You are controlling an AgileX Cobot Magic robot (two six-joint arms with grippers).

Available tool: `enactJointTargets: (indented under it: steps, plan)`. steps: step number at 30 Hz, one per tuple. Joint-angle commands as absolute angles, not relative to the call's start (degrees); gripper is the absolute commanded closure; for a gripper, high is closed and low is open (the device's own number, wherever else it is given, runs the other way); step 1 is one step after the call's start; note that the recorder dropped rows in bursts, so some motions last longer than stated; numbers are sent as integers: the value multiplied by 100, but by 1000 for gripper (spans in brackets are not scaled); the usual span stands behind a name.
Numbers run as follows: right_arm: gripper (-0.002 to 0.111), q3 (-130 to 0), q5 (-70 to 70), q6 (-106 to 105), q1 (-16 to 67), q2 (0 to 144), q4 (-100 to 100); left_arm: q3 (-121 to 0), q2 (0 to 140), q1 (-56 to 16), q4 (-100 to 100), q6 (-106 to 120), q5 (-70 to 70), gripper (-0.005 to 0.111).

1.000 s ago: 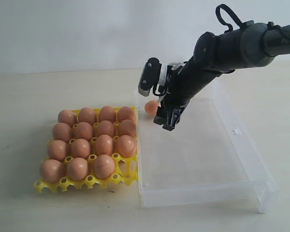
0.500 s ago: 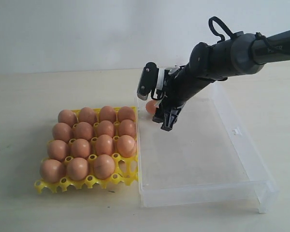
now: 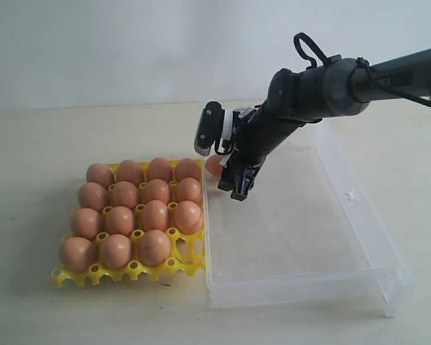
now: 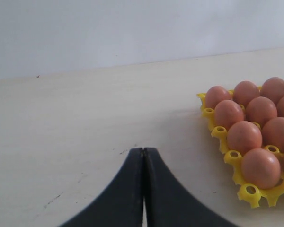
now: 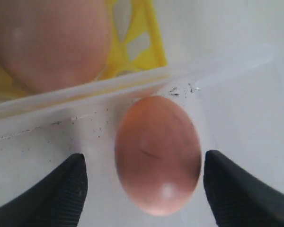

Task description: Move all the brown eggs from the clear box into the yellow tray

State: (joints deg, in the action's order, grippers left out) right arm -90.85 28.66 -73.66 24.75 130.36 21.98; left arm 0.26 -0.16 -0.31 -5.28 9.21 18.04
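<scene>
The yellow tray (image 3: 65,277) holds several brown eggs (image 3: 156,215); its front right cup (image 3: 192,248) is bare. One brown egg (image 3: 213,164) lies in the clear box (image 3: 302,287), in the far left corner against the wall beside the tray. My right gripper (image 3: 230,180) is low over that egg, partly hiding it. In the right wrist view the egg (image 5: 157,153) lies between the fingers of the right gripper (image 5: 144,161), which is open, with a gap on each side. My left gripper (image 4: 143,150) is shut and empty over bare table, beside the tray (image 4: 208,112).
The clear box's floor (image 3: 294,223) holds nothing else. Its low left wall (image 3: 205,215) stands right against the tray. A pale wall runs behind the table (image 3: 36,144).
My right arm has moved left and down toward the egg in the box's far left corner. Its jaws stayed open. The eggs in the tray have not moved.
</scene>
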Motion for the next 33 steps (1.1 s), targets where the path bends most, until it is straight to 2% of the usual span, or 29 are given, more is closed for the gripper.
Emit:
enactJointTargets:
  steps: [1, 9, 11, 13, 15, 16, 22, 25, 33]
  plan:
    - [43, -9125, 2435, -7394, 2497, 13128, 2328, 0, 0, -66, -556, 906, 1784, 107]
    - [44, -9125, 2351, -7542, 2583, 13142, 2533, 0, 0, -66, -556, 896, 1784, 107]
    - [48, -9125, 2323, -7542, 2622, 13161, 2619, 0, 0, -66, -556, 896, 1784, 107]
    - [68, -9125, 2347, -7516, 2622, 13168, 2628, 0, 0, -66, -556, 896, 1784, 107]
    - [100, -9125, 2347, -7492, 2630, 13168, 2615, 0, 0, -66, -556, 896, 1784, 107]
    - [108, -9125, 2347, -7492, 2630, 13168, 2615, 0, 0, -66, -556, 896, 1784, 107]
    - [108, -9096, 2159, -6390, 2606, 12928, 2546, 0, 0, -66, -556, 896, 1784, 107]
    - [108, -8686, 1633, -5419, 2513, 12503, 2244, 0, 0, -66, -556, 896, 1784, 107]
    - [108, -5974, -466, -3225, 2588, 10686, 1805, 0, 0, -66, -556, 896, 1784, 107]
